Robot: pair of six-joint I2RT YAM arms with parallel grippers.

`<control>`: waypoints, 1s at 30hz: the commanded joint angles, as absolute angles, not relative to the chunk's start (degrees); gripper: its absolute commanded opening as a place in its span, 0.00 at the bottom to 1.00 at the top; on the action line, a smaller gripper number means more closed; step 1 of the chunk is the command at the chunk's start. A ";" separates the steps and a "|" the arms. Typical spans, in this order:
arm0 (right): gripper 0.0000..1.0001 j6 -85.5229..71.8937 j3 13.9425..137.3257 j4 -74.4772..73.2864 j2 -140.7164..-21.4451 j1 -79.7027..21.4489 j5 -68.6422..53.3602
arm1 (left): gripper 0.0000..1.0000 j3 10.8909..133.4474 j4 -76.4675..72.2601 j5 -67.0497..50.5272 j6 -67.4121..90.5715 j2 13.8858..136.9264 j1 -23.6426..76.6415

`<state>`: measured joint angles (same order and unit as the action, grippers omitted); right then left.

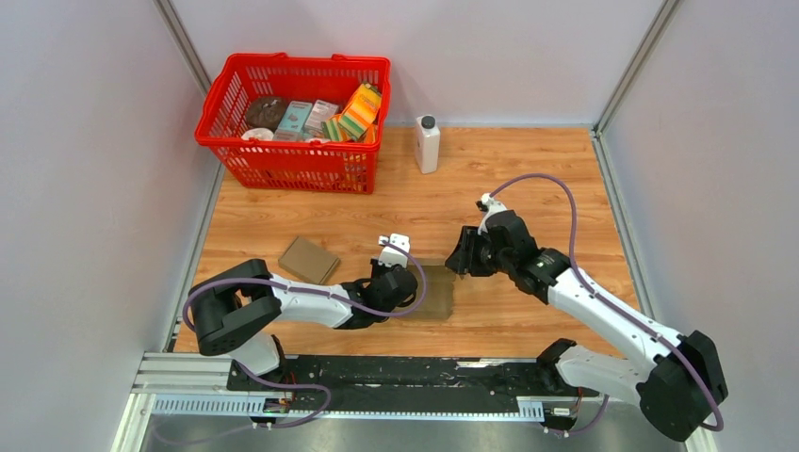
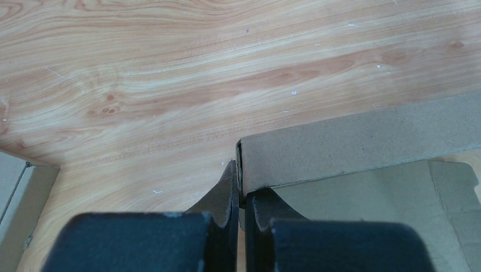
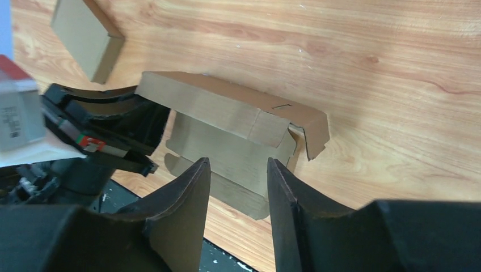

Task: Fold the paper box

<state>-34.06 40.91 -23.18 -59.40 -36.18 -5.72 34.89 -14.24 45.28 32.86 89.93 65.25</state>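
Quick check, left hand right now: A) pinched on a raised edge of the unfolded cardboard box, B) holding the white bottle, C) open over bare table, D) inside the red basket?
A: the left wrist view shows the left hand shut on the raised wall edge of the paper box.
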 commanded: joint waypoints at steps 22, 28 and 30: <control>0.38 -29.62 47.46 -23.90 -65.47 -36.12 -2.46 | 0.00 35.33 -8.44 42.63 34.01 90.09 65.04; 0.32 -35.14 43.08 -19.25 -67.85 -36.21 -5.27 | 0.00 35.42 -8.26 42.71 33.84 89.91 65.13; 0.31 -38.21 40.53 -16.62 -67.68 -36.30 -6.23 | 0.00 35.42 -8.26 42.63 33.84 89.91 65.13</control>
